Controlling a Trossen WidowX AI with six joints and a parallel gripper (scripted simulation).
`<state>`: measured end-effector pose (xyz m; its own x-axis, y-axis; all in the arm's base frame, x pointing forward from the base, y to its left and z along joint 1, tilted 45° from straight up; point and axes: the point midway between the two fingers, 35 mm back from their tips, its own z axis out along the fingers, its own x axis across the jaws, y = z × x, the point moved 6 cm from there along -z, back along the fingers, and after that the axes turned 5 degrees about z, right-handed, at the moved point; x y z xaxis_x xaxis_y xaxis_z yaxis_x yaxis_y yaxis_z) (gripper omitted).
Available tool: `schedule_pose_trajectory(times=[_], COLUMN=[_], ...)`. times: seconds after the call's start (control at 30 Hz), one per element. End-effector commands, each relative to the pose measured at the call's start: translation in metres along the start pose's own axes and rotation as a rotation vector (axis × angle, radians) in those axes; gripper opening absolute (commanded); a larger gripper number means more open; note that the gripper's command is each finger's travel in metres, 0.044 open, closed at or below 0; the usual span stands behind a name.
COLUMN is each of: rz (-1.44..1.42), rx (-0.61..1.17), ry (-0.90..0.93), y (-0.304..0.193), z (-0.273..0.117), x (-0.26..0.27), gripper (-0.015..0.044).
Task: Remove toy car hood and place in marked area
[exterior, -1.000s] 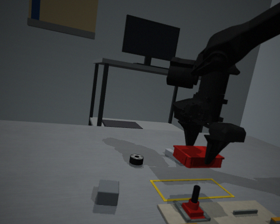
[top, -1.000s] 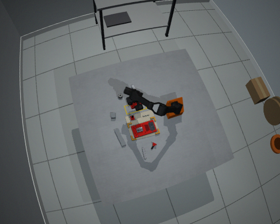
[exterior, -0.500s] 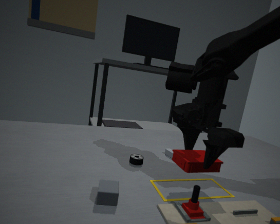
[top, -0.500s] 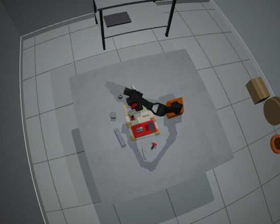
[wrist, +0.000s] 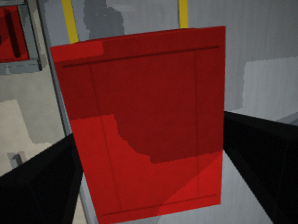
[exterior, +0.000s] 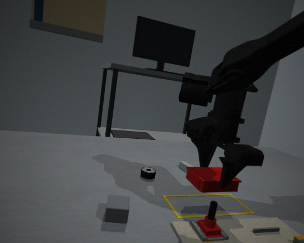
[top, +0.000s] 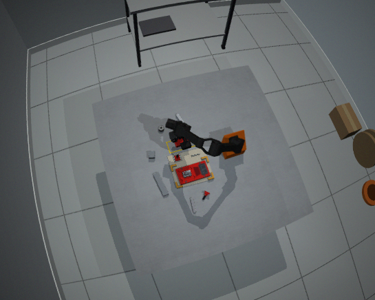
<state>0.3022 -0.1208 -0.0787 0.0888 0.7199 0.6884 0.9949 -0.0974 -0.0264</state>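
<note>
Hand (top: 179,140) (exterior: 215,176) (wrist: 149,129) gripping red hood (top: 179,142) (exterior: 213,178) (wrist: 150,120), held above bench (top: 263,193) (exterior: 59,173) (wrist: 265,30) over yellow marked area (top: 170,151) (exterior: 172,207) (wrist: 183,15); red car (top: 198,170) sits between orange corner pieces (top: 210,178).

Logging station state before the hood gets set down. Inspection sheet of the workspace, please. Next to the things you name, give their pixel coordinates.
Surface: grey table top (top: 249,193) (exterior: 59,178), shadows across it.
Job's things: red hood (exterior: 204,174) (wrist: 150,125) held above the table; yellow outline (top: 167,147) (exterior: 171,206) (wrist: 183,14) on the table; toy car (top: 197,173) without its hood.
Clutter: grey block (top: 151,155) (exterior: 117,209), dark round piece (top: 161,128) (exterior: 148,173), grey bar (top: 160,184).
Gripper (exterior: 214,176) (wrist: 149,129): shut on the hood.
Cables: nothing seen.
Surroundings: shelf unit (top: 137,41) (exterior: 111,103) with monitor (exterior: 164,42); cardboard box (top: 345,121) on the floor.
</note>
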Motion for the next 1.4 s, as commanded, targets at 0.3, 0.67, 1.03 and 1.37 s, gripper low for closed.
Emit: schedule_pose_trajectory(times=[0.3,0.67,1.03,1.37], rz=[0.007,0.007,0.006,0.006], rx=[-0.001,0.000,0.000,0.000], ry=[0.006,0.007,0.009,0.009], y=[-0.001,-0.002,-0.003,-0.003], z=[0.011,0.020,0.028,0.030], x=[0.000,0.001,0.001,0.001], gripper=[0.0000,0.0000,0.0000,0.0000])
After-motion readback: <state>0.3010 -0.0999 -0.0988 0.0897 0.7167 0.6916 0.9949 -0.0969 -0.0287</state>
